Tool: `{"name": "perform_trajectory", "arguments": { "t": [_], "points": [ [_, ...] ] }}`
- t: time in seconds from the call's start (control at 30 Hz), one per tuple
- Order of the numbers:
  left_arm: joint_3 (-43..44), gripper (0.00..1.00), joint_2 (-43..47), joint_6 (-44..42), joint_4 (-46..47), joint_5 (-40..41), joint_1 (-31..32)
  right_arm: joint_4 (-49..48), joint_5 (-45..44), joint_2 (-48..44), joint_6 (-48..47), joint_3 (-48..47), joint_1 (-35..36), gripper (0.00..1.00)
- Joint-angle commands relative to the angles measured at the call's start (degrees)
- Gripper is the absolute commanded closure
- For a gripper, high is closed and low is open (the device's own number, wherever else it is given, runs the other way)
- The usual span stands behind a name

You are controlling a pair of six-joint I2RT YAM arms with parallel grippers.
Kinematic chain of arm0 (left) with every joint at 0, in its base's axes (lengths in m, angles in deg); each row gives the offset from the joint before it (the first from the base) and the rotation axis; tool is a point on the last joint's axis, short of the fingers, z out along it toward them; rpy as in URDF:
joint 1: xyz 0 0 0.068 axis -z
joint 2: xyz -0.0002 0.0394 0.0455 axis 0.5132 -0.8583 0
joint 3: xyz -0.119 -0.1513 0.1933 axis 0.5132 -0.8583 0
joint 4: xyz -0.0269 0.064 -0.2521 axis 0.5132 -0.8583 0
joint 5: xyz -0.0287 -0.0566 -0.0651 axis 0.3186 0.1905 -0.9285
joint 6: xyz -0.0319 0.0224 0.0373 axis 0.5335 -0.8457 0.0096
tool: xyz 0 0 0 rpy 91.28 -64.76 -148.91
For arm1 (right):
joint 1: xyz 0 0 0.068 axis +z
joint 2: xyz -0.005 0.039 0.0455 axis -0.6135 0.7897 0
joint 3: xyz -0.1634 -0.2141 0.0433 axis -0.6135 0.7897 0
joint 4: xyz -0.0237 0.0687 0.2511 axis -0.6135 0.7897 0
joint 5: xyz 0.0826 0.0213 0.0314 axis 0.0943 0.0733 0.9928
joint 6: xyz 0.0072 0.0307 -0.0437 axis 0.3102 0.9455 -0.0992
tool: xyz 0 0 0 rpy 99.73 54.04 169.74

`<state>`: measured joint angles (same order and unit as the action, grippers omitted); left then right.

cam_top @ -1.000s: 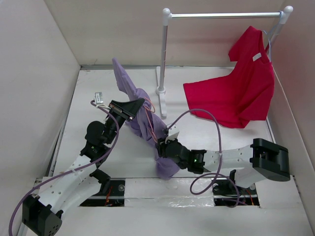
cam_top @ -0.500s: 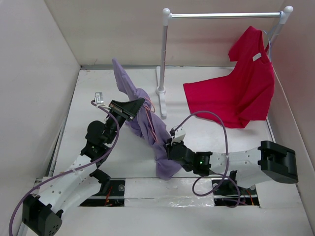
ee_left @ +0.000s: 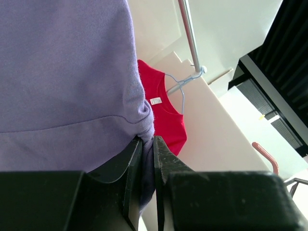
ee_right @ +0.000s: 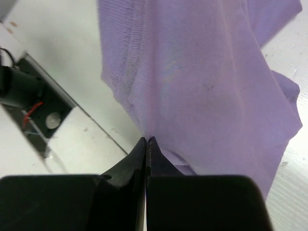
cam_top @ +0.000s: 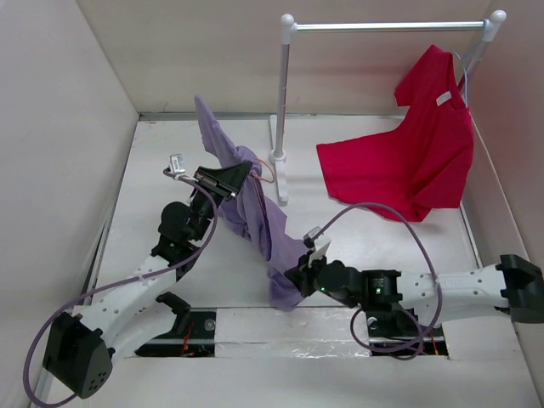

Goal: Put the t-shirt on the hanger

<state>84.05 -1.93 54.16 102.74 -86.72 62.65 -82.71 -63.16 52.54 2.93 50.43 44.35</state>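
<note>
Lavender cloth first: the t-shirt [cam_top: 255, 212] hangs in a long drape at mid-table, its top end lifted toward the far left and its bottom end near the table's [cam_top: 153, 170] near edge. My left gripper [cam_top: 245, 172] is clenched on a fold at the shirt's upper part, w/ fabric bunched between the jaws. My right gripper [cam_top: 295, 278] is closed tight, pinching the lower hem. A pink curved bit of the hanger [ee_left: 263, 153] shows right of my left fingers; rest hidden. A red t-shirt [cam_top: 399, 166] hangs far right on the white rail [cam_top: 382, 26].
</note>
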Motion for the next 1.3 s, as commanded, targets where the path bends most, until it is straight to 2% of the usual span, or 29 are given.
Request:
{"name": "perform_trajectory", "arguments": {
  "t": [0.0,0.13,0.3,0.47,0.67,0.73,0.77,0.8,0.9,0.93,0.97,1.03,1.1,1.2,1.23,1.27],
  "points": [
    [-1.44,1.00,-0.99,0.66,11.04,-1.45,-0.22,2.05,0.63,-6.67,-1.44,-1.55,0.69,1.00],
    [-4.44,1.00,-2.22,2.42,12.45,-5.92,-0.22,2.58,-0.35,-9.41,-5.57,-6.11,-0.18,1.00],
    [-7.70,1.00,-2.31,5.49,12.63,-7.95,0.31,3.63,3.78,-5.56,-8.66,-14.38,-3.17,1.00],
    [-9.80,1.00,-0.73,7.25,11.05,-10.76,0.31,0.47,9.75,4.53,-5.33,-12.81,-4.41,1.00],
    [-12.97,1.00,-0.47,9.81,9.73,-15.86,0.31,-3.14,11.53,8.60,-0.23,-8.67,-4.41,1.00],
    [-13.67,1.00,-0.47,9.81,8.50,-17.09,0.31,-2.96,10.65,7.03,0.39,-8.15,-4.41,0.88],
    [-14.63,1.00,-0.21,9.81,8.23,-17.18,0.31,-2.18,9.77,6.24,-0.30,-8.15,-4.41,0.69],
    [-15.16,1.00,-0.20,9.90,8.14,-17.27,0.31,-1.56,9.59,5.44,-0.57,-8.32,-4.41,0.60],
    [-16.22,1.00,0.41,9.37,7.53,-16.75,0.31,4.06,8.54,1.58,-1.19,-10.77,-4.41,0.43],
    [-16.40,1.00,0.85,9.28,7.18,-16.48,0.31,4.77,8.45,0.61,-1.62,-11.13,-4.41,0.43],
    [-16.66,1.00,0.85,9.11,7.18,-16.31,0.31,4.77,8.19,-0.79,-2.15,-11.66,-4.41,0.43],
    [-17.36,1.00,0.94,9.46,8.05,-15.87,0.31,2.68,7.57,-1.68,-3.21,-11.49,-4.41,0.75],
    [-17.19,1.00,0.76,9.28,8.14,-16.04,0.31,-0.13,5.99,-1.07,-2.78,-10.61,-5.19,1.00],
    [-17.02,1.00,0.68,9.37,8.14,-15.78,0.31,-5.32,4.32,2.26,-2.86,-10.43,-5.90,1.00],
    [-16.75,1.00,0.59,9.37,8.06,-15.78,0.31,-6.81,2.40,3.75,-3.03,-11.04,-5.90,0.96],
    [-16.75,1.00,0.59,9.37,8.06,-15.78,0.31,-7.17,2.38,3.77,-3.04,-11.57,-5.90,0.96]
  ]
}}
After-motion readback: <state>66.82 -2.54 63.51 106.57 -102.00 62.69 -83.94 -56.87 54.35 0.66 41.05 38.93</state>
